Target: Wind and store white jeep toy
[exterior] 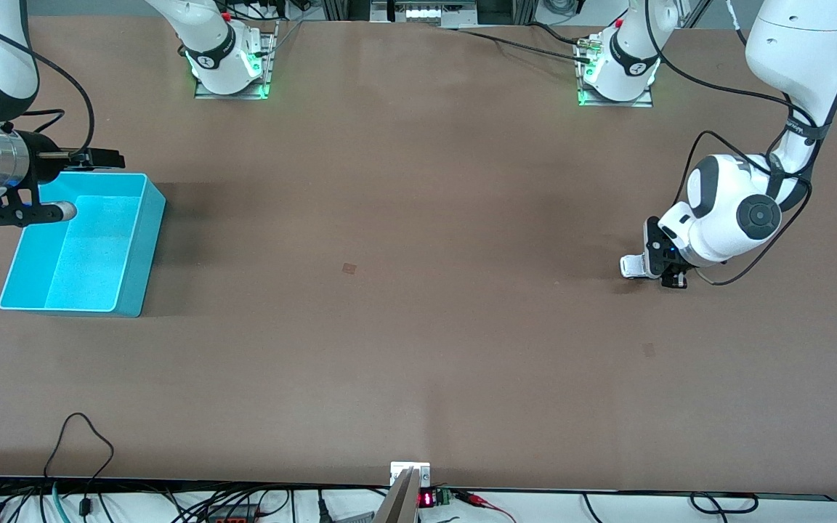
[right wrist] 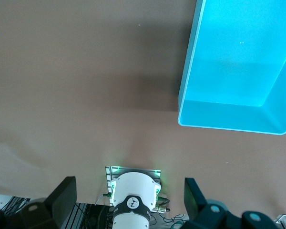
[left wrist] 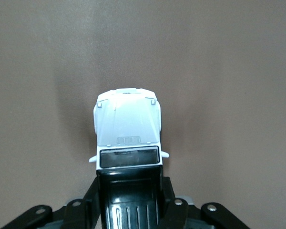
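Note:
The white jeep toy [left wrist: 127,125], boxy with a black roof and dark windscreen, sits between the fingers [left wrist: 92,193] of my left gripper [left wrist: 129,188], which is shut on its sides. In the front view the jeep [exterior: 631,266] pokes out of the left gripper [exterior: 662,272], low at the table surface toward the left arm's end. The turquoise bin [exterior: 148,243] stands empty at the right arm's end. My right gripper [exterior: 102,157] hangs open and empty over the bin's edge nearest the robots' bases. The right wrist view shows the bin [right wrist: 189,71] and the open right gripper [right wrist: 129,187].
Both arm bases [exterior: 229,69] stand along the table edge farthest from the front camera. Cables and a small display [exterior: 426,498] lie along the edge nearest the front camera. Brown tabletop [exterior: 404,290] spans between bin and jeep.

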`<state>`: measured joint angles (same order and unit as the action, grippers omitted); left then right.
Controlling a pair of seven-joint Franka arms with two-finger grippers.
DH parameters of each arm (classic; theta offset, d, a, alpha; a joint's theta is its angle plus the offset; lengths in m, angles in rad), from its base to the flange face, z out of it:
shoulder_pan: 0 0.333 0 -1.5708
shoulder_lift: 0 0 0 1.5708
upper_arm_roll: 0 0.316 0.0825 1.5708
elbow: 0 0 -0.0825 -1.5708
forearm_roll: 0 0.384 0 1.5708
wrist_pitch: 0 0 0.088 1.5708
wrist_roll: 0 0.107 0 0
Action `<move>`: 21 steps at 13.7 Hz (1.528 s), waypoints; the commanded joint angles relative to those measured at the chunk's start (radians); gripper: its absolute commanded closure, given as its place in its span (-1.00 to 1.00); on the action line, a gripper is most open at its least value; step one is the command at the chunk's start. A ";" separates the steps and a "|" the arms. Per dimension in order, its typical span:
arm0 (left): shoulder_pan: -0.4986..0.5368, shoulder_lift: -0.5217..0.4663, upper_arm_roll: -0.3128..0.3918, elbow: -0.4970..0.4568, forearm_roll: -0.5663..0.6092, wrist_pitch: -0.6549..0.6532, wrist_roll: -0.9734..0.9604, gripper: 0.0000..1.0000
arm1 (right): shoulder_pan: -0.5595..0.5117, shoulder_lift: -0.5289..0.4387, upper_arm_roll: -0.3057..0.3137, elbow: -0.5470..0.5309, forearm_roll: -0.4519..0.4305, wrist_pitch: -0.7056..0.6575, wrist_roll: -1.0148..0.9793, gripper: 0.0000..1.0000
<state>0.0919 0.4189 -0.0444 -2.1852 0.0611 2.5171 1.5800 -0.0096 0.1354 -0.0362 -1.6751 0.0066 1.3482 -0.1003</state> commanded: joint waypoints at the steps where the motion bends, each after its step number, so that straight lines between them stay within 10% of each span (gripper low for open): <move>1: 0.011 0.024 -0.005 0.019 0.020 0.008 -0.006 0.98 | -0.007 0.009 0.001 0.020 -0.008 -0.018 -0.018 -1.00; 21: 0.144 0.064 -0.005 0.032 0.108 0.008 0.005 0.99 | -0.007 0.009 0.001 0.021 -0.008 -0.012 -0.018 -1.00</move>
<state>0.2130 0.4288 -0.0431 -2.1713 0.1416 2.5172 1.5823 -0.0110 0.1356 -0.0375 -1.6751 0.0066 1.3483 -0.1005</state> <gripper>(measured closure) 0.476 0.000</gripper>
